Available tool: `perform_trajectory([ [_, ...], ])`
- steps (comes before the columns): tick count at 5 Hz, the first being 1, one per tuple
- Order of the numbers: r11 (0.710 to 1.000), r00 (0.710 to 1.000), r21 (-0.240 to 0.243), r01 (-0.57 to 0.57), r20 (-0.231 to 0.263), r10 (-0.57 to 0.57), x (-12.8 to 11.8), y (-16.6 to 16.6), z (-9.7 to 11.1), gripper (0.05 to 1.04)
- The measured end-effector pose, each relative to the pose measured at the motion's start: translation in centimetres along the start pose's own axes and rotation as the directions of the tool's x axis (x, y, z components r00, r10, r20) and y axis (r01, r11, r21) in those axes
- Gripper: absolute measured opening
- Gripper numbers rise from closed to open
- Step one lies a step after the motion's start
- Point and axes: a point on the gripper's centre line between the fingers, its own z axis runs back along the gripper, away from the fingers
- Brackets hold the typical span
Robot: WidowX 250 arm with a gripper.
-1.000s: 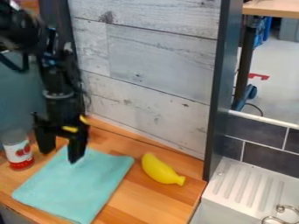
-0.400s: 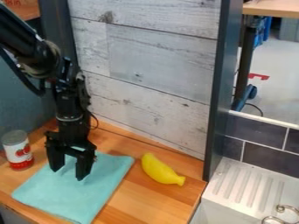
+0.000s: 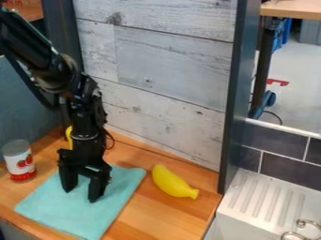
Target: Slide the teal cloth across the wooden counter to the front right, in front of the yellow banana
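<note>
The gripper (image 3: 81, 195) points down over the turquoise cloth (image 3: 47, 208), its two fingers apart and their tips at or just above the cloth's middle. I cannot tell whether the tips touch it. The cloth lies nearly flat on the wooden counter (image 3: 153, 215), its back part hidden by the gripper. Right of the cloth rests a yellow banana-shaped object (image 3: 171, 182). A can with a red and white label (image 3: 20, 161) stands upright at the left. Behind the arm, part of another yellow thing (image 3: 69, 137) shows.
A whitewashed plank wall (image 3: 163, 84) rises behind the counter, with a dark upright post (image 3: 235, 112) at its right end. Beyond the post are a white ribbed drainboard (image 3: 266, 197), metal handles (image 3: 307, 227) and dark tiles (image 3: 291, 164).
My gripper has moved right and toward the counter's front, lower over the cloth. The cloth has shifted very slightly right. The yellow thing behind the arm shows more than half a second ago.
</note>
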Motion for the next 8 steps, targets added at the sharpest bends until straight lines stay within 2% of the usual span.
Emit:
perform_trajectory([
  [2, 1.0, 0.999, 0.016, 0.0, -0.048, 0.001, -2.0, -1.3, -1.0, 1.002],
  [3, 0.999, 0.996, 0.006, 0.04, -0.078, -0.039, -3.7, -3.1, -1.1, 1.002],
  [4, 0.993, 0.989, 0.004, 0.115, -0.092, -0.114, -4.4, -6.2, -0.9, 1.003],
  [7, 0.947, 0.944, -0.054, 0.317, -0.083, -0.32, -4.7, -15.1, -0.7, 1.003],
  [8, 0.921, 0.915, -0.044, 0.388, -0.101, -0.391, -4.9, -18.3, -0.3, 1.002],
])
